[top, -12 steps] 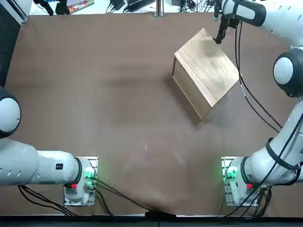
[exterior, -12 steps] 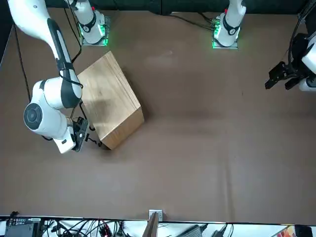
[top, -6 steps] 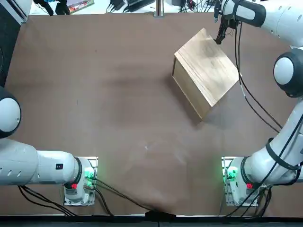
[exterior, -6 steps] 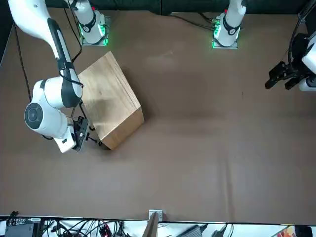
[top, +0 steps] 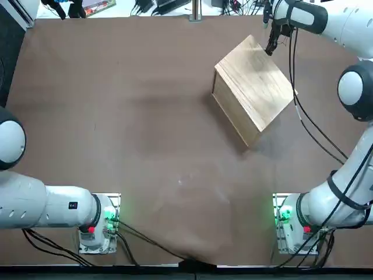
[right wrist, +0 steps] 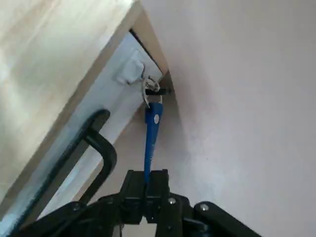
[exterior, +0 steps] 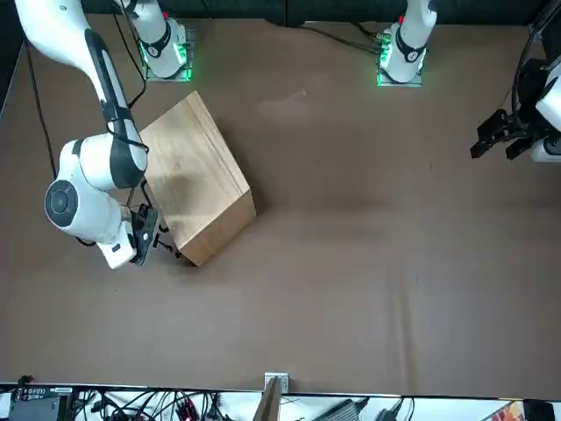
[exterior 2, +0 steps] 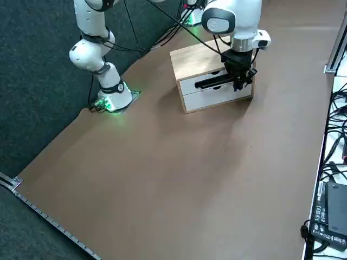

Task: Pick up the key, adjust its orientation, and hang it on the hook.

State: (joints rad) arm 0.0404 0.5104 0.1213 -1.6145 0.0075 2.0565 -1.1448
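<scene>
The right hand is closed on the blue part of the key, which reaches out past the fingertips toward the wooden box. Its metal ring (at the end away from the hand) is around or against the black hook; I cannot tell which. The hand is beside the box's drawer side, above the table.

Brown table, wooden box on it, prob. w/ drawers.
</scene>
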